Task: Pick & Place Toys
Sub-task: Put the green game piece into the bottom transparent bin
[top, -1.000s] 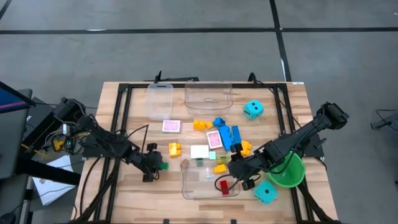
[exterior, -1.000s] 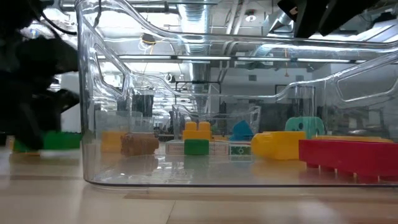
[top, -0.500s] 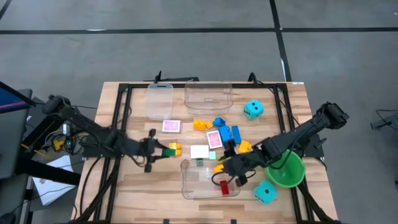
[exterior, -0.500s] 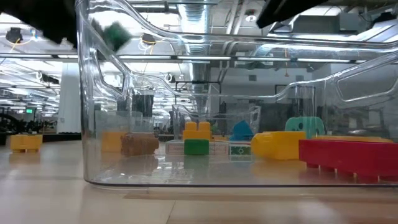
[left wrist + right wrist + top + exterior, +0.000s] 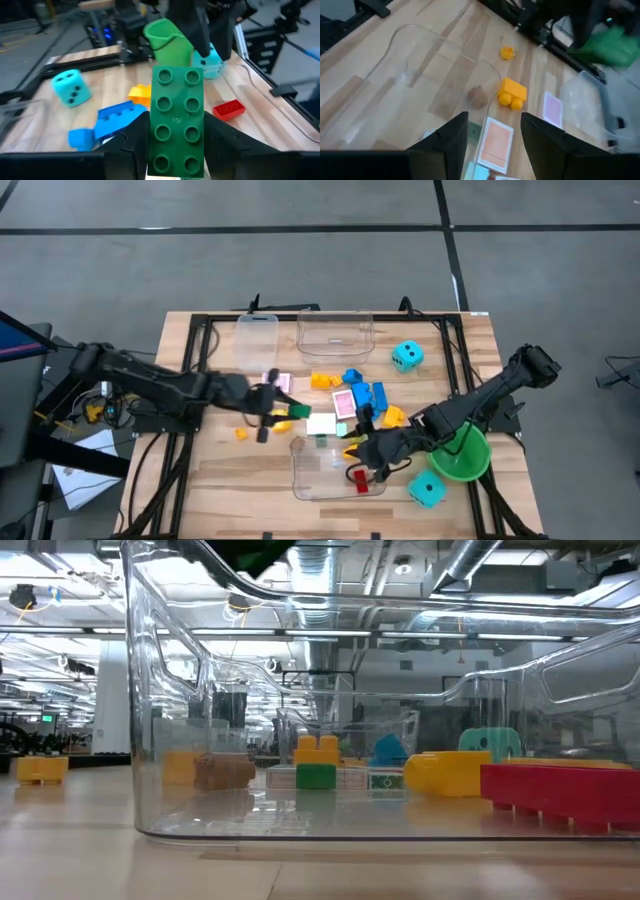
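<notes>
Blurring hides most of the left gripper in the high view, but its wrist view shows the fingers pinching a green brick by its long sides, studs up, raised over the table beside a yellow brick and a pink card. The right gripper hangs over the near tub, fingers spread and empty; a red brick lies inside. Farther off sit blue bricks, a die, the bowl, and two more tubs.
</notes>
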You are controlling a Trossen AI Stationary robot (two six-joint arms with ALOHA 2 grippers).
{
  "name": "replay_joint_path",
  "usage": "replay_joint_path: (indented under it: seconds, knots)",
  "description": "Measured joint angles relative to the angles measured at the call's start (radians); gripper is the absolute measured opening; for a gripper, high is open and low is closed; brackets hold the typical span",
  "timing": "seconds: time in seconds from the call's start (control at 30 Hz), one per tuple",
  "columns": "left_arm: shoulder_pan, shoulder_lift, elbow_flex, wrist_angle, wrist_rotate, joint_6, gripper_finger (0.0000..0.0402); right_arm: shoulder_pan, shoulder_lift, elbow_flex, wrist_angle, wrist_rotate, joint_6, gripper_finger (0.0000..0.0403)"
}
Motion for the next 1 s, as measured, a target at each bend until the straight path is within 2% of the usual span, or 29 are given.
replay_joint_path:
  seconds: [0.27,0.43,0.53,0.7,1.0]
  knots:
    - [0.064,0.270,0.179,-0.001,0.181,0.054,0.0134,0.076,0.000,0.000,-0.001,0.218,-0.070,0.0236]
    - [0.092,0.381,0.266,0.039,0.295,0.020,0.0134,0.113,0.000,0.000,0.004,0.300,-0.120,0.0249]
    - [0.100,0.422,0.293,0.080,0.375,-0.009,0.0134,0.119,0.000,0.000,0.020,0.322,-0.136,0.0249]
    - [0.097,0.454,0.297,0.141,0.439,-0.011,0.0134,0.119,0.000,0.000,0.023,0.335,-0.142,0.0249]
    - [0.092,0.456,0.298,0.219,0.465,-0.048,0.0134,0.093,0.000,0.000,0.039,0.331,-0.142,0.0249]
